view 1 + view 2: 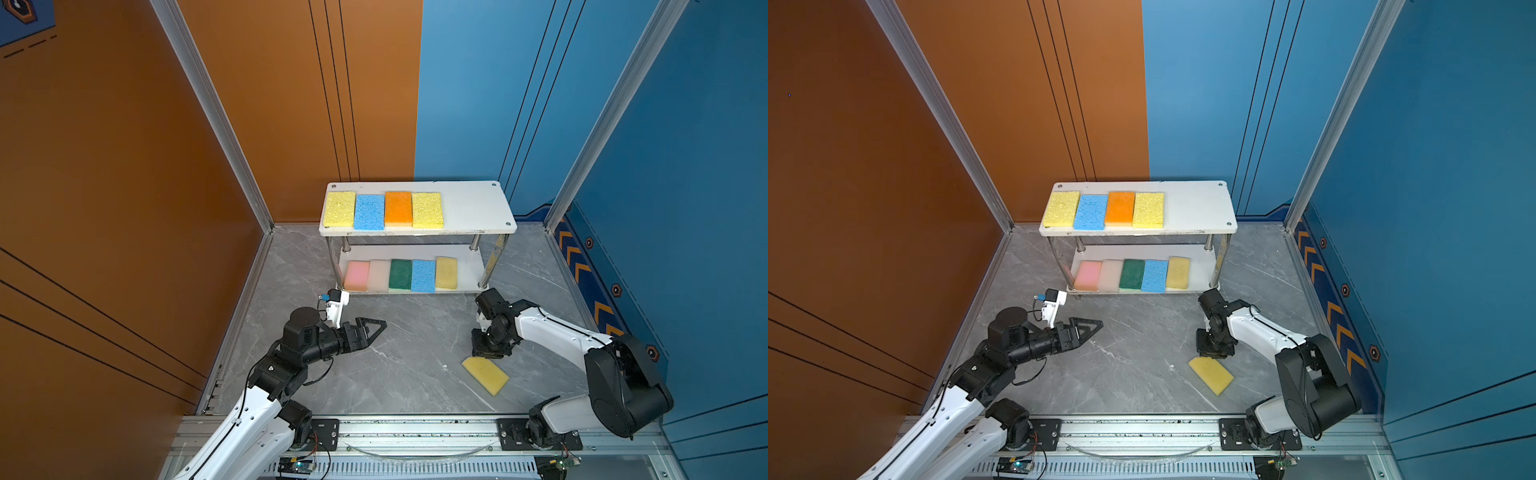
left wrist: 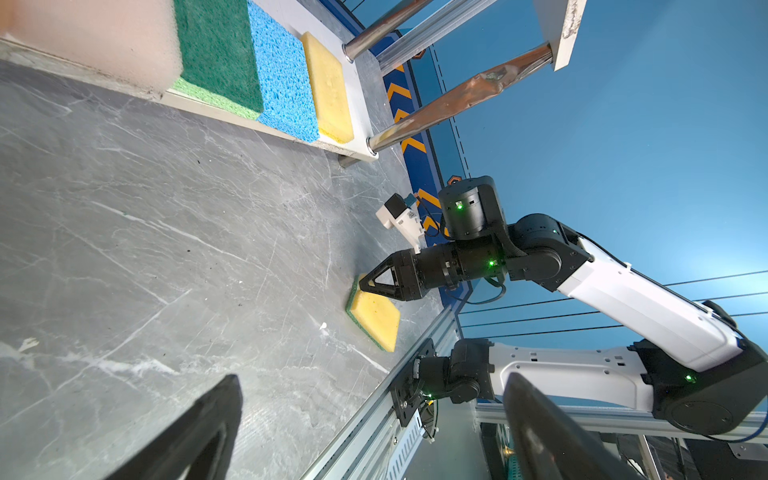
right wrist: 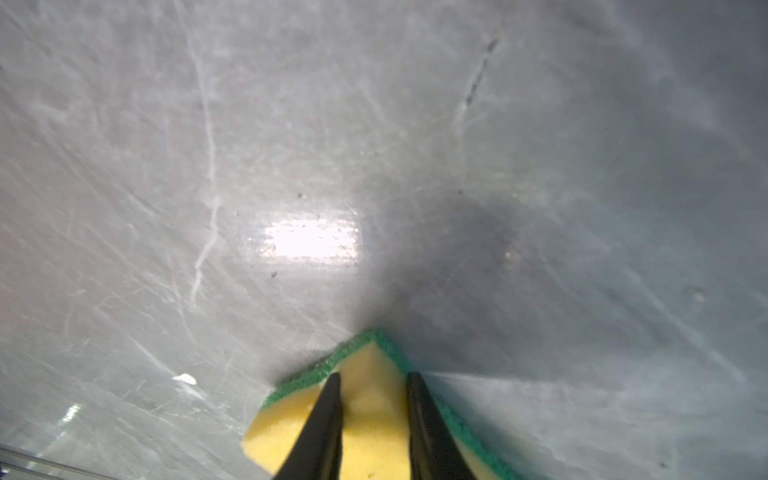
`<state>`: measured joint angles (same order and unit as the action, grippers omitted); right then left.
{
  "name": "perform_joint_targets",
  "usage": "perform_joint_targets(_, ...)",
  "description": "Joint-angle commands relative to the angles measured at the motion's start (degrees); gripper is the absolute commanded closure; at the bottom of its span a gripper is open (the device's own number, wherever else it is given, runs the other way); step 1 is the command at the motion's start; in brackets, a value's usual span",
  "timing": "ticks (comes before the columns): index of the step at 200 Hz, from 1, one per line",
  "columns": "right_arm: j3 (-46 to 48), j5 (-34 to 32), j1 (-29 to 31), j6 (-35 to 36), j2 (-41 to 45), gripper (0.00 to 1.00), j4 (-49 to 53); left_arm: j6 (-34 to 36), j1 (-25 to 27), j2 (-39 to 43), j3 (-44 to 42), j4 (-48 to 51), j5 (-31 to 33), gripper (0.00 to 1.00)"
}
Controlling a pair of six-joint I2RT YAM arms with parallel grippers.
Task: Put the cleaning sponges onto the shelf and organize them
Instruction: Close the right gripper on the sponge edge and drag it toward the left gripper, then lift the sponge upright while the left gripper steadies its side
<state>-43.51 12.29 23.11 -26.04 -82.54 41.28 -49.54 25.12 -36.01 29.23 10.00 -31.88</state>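
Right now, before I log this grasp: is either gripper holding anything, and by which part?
The right gripper pinches the yellow sponge by one corner. The left gripper is open and empty.

The left arm (image 1: pixel 249 415) is stretching forward low with its forearm near level, and the left gripper (image 1: pixel 379 330) is pointing toward the middle, rolled on its side, its jaws standing wide apart with nothing between them. The right arm (image 1: pixel 552 332) is folding at the elbow and bending its wrist steeply down, so the right gripper (image 3: pixel 374 376) is pointing downward, its fingers (image 3: pixel 328 415) sitting narrow and pinching a corner of the yellow sponge (image 1: pixel 486 376)
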Motion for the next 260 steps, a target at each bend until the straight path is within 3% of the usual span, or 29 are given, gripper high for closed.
perform_joint_targets(1,0.57,0.53,-0.19,0.14,-0.61,0.88,-0.76,-0.12,-0.34,-0.18,-0.77,-0.95,0.5,0.02)
perform_joint_targets(25,-0.04,0.97,0.08,-1.16,0.53,1.0,-0.97,-0.73,-0.32,0.08,-1.33,-1.38,0.89,0.02)
perform_joint_targets(63,-0.28,2.56,2.54,-10.68,6.54,1.0,-6.27,-6.57,3.27,3.12,-6.95,-9.01,7.34,0.02)
perform_joint_targets(95,-1.08,2.07,8.72,-22.02,9.66,1.0,-15.31,-10.12,9.96,3.7,-11.85,-16.46,15.3,0.02)
perform_joint_targets(126,-6.29,0.93,14.95,-26.98,6.66,1.0,-19.69,-8.59,17.05,1.18,-12.05,-20.48,21.5,0.02)
perform_joint_targets(170,-17.4,0.58,22.97,-27.57,-0.2,1.0,-20.13,-6.68,21.95,-5.54,-10.64,-24.12,23.76,0.01)
perform_joint_targets(225,-22.26,1.59,26.37,-28.45,-3.15,1.0,-21.04,-5.04,23.26,-7.39,-9.76,-24.06,25.66,0.13)
perform_joint_targets(260,-22.45,2.29,27.27,-28.74,-3.13,1.0,-21.34,-4.82,23.03,-6.27,-10.35,-24.16,26.49,0.3)
